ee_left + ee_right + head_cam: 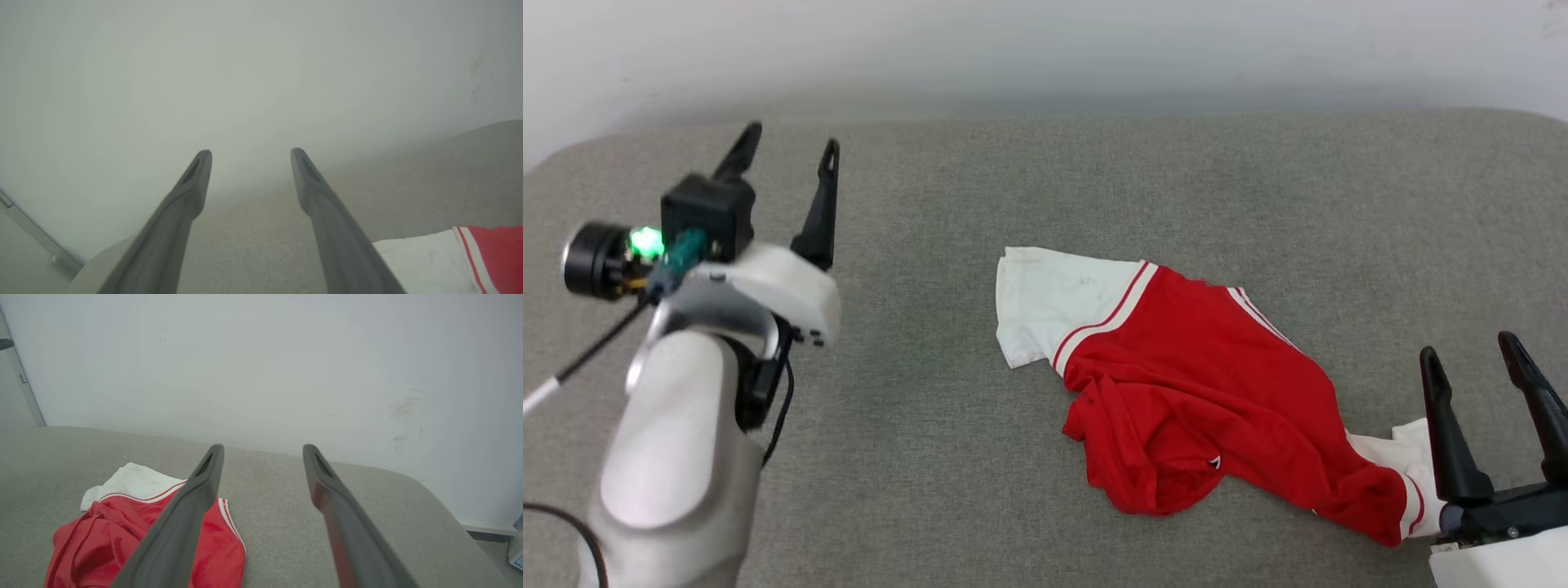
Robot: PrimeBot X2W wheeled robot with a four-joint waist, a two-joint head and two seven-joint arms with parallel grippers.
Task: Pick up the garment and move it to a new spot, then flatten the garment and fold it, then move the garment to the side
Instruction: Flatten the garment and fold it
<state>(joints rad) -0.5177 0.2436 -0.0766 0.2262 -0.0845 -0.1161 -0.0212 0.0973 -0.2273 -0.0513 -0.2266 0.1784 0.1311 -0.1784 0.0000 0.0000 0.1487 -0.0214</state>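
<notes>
At far left, above the grey padded surface, the left gripper hangs with its two dark fingers spread wide and nothing between them, well apart from the garment. Right of centre the garment lies crumpled on the surface: one white sleeve lies flat at its far left end, the red body is bunched in folds in the middle, and a second white sleeve is at the near right. Just beside that near sleeve stands the right gripper, fingers parted and empty; whether it touches the cloth I cannot tell.
</notes>
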